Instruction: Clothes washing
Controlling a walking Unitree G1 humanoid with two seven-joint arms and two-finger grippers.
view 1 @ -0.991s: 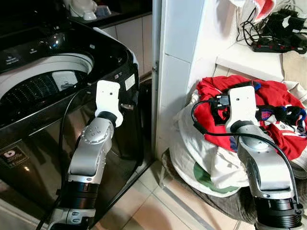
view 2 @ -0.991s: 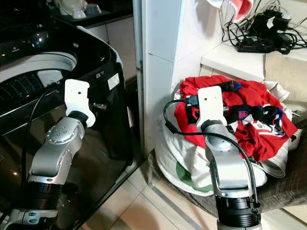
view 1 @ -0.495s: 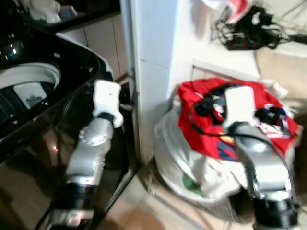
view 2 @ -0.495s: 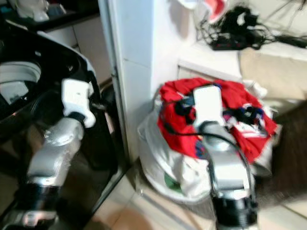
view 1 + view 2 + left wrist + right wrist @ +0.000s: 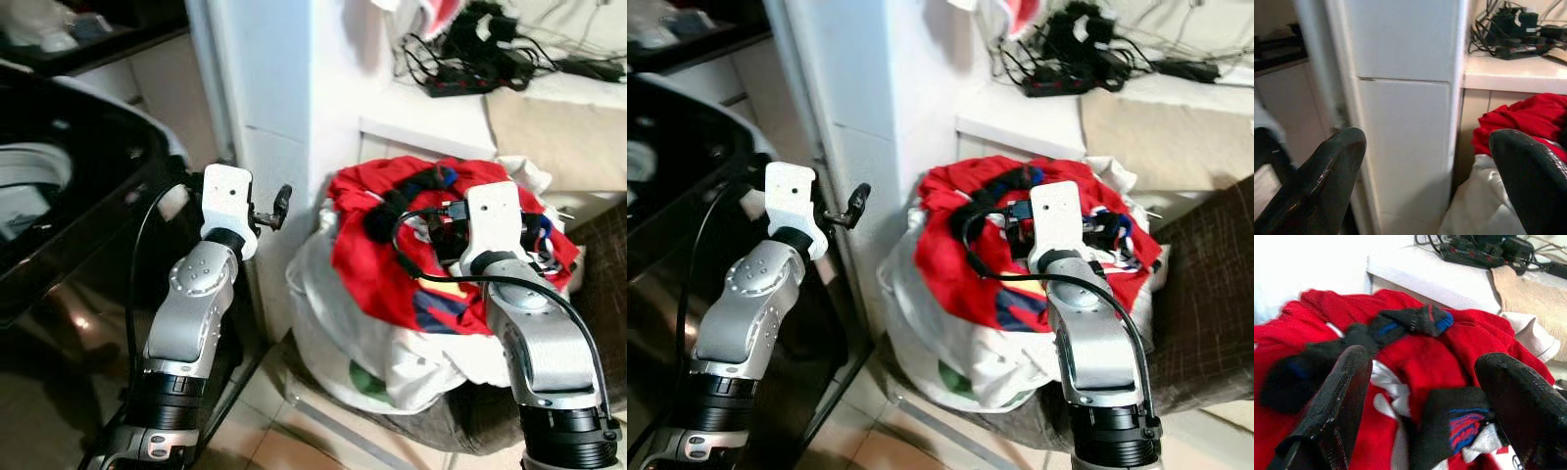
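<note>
A heap of laundry point(image 5: 411, 294) is sitting low beside a white tiled pillar, bulging out of a white bag point(image 5: 333, 333) that is sagging open at the top. A red garment point(image 5: 392, 245) is lying crumpled across the top of the heap, with blue and yellow showing at its lower edge. Black socks point(image 5: 1410, 323) with blue and red bands are lying tangled over the red cloth, and a pale grey strip point(image 5: 1386, 382) is winding between them. A patch of green point(image 5: 364, 380) is peeking out near the bottom of the bag. To the left, the black top-loading washing machine point(image 5: 69, 215) is standing with its lid open.
</note>
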